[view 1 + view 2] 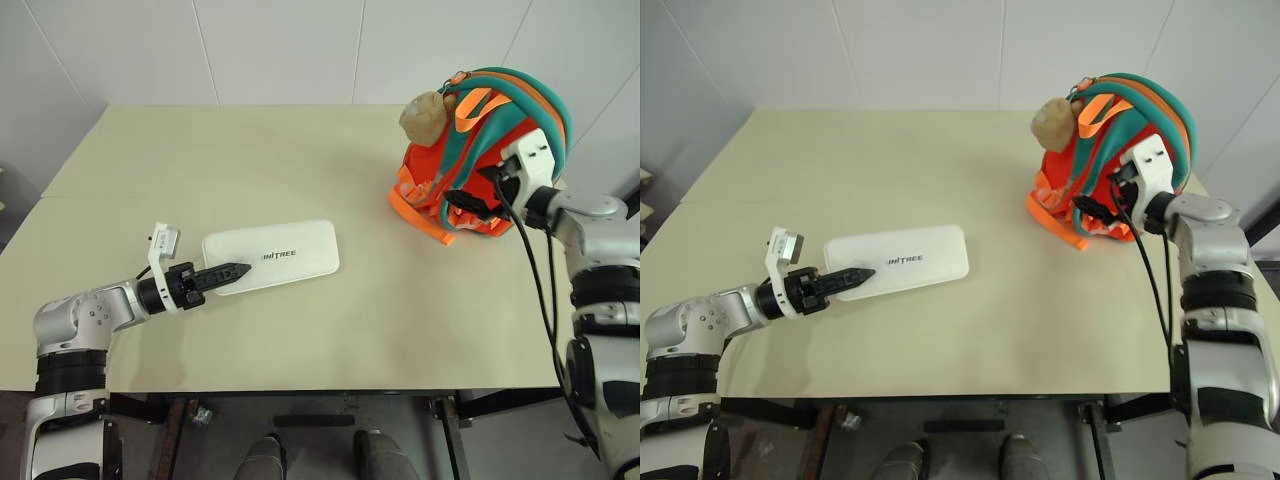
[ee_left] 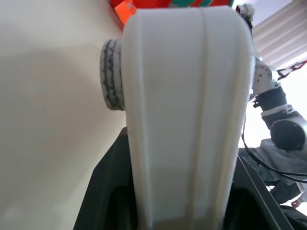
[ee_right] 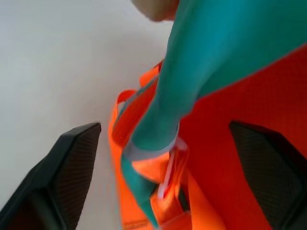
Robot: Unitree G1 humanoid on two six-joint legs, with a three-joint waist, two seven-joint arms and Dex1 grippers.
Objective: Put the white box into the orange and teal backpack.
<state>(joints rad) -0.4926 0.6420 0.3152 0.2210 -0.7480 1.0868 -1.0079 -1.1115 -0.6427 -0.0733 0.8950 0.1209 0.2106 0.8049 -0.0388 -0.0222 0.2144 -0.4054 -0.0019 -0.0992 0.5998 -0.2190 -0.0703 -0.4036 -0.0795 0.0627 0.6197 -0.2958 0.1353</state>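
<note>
The white box [image 1: 285, 255], flat with dark lettering, is held up above the middle of the table. My left gripper [image 1: 228, 272] is shut on its near left end; in the left wrist view the white box [image 2: 187, 105] runs out from between the black fingers. The orange and teal backpack [image 1: 500, 120] stands at the table's far right with a beige plush toy [image 1: 425, 117] on its top. My right gripper [image 1: 468, 203] is open against the backpack's front, low down. In the right wrist view a teal strap [image 3: 192, 86] and orange webbing sit between the spread fingers [image 3: 72, 163].
The beige table [image 1: 250, 160] has free room at the back left and between box and backpack. An orange webbing strap [image 1: 420, 218] trails from the backpack onto the table. A white wall rises behind the table.
</note>
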